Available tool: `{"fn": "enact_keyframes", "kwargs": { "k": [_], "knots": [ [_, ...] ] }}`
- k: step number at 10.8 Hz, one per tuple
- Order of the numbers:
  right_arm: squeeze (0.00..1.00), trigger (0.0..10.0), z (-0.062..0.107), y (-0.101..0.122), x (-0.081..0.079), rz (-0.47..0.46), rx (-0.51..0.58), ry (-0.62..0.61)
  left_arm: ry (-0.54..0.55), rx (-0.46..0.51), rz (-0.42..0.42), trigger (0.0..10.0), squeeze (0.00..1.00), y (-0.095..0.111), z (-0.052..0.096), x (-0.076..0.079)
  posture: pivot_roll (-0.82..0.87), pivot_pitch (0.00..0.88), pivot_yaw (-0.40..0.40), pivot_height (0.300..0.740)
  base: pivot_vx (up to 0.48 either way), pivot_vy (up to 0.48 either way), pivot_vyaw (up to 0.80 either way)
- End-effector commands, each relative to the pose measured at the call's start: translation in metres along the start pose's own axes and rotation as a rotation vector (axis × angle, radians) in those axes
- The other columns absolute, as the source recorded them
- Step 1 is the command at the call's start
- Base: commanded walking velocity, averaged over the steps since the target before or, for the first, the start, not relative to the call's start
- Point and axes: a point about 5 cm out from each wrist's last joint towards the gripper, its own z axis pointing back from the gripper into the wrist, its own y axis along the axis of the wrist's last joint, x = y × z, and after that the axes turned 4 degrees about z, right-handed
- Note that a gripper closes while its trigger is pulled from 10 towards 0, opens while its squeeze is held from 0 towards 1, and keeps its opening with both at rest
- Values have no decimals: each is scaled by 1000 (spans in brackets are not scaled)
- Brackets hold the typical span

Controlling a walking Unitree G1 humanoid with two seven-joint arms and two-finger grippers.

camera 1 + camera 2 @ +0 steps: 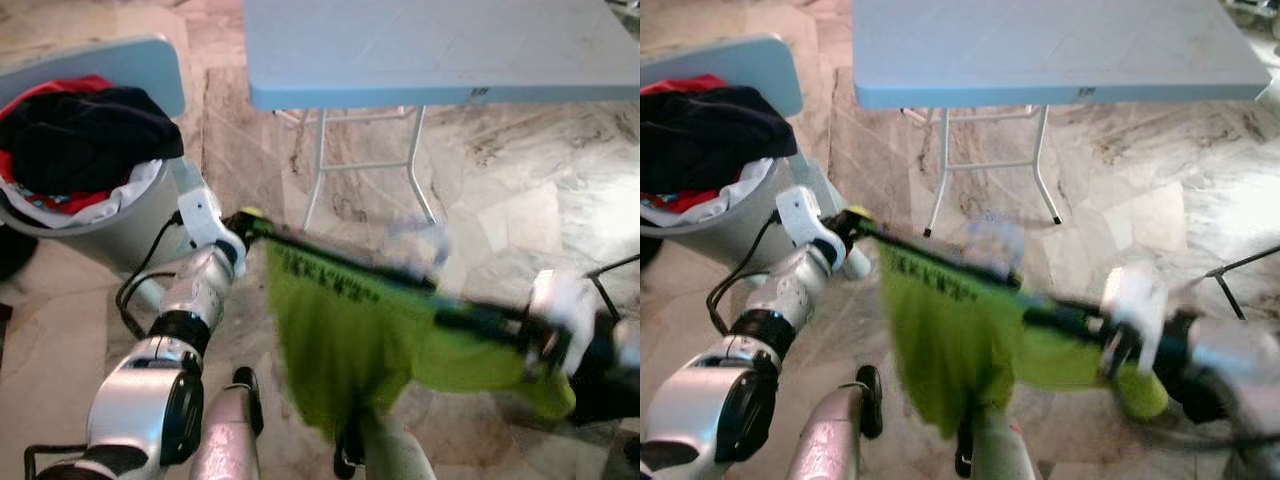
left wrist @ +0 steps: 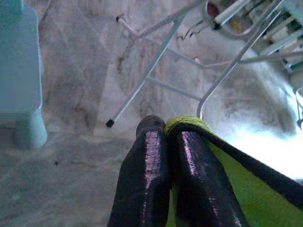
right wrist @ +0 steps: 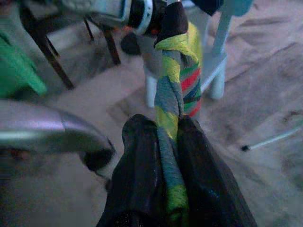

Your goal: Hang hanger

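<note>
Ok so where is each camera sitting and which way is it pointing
Eye views: head, looking down at the floor, table, basket; both arms hold a green shirt.
Left wrist: along the left gripper, shut on the shirt's edge.
Right wrist: along the right gripper, shut on the shirt.
All views share the shirt.

Lime-green garment [image 1: 340, 340], pale-blue table [image 1: 420, 45]

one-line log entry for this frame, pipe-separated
stage: carrying | left gripper: shut on shirt edge | right gripper: shut on shirt cloth | green garment: stretched between grippers | table: ahead
</note>
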Motion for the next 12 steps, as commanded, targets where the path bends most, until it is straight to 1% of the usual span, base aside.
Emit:
{"fn": "enact_keyframes", "kwargs": {
  "k": [1,2,3,4,5,12],
  "knots": [
    [0,10000,45,25,17,40,51,-70,455,276,40,1255,0,83,44,-118,-84,266,-57,740,0,0,0],
    [0,10000,39,38,24,-17,192,-124,435,251,55,1451,0,76,42,-115,-80,264,-57,740,0,0,0],
    [0,10000,31,42,28,-42,281,-186,411,199,38,1412,0,66,39,-111,-80,264,-57,740,0,0,0],
    [0,10000,31,42,28,-42,281,-186,411,199,38,1412,0,66,39,-111,-80,264,-57,740,0,0,0],
    [0,10000,30,44,29,-60,299,-201,402,179,26,1412,0,63,38,-109,-78,262,-57,740,0,0,0],
    [0,10000,30,44,29,-60,299,-201,402,179,26,1412,0,63,38,-109,-78,262,-57,740,0,0,0]
  ]
}}
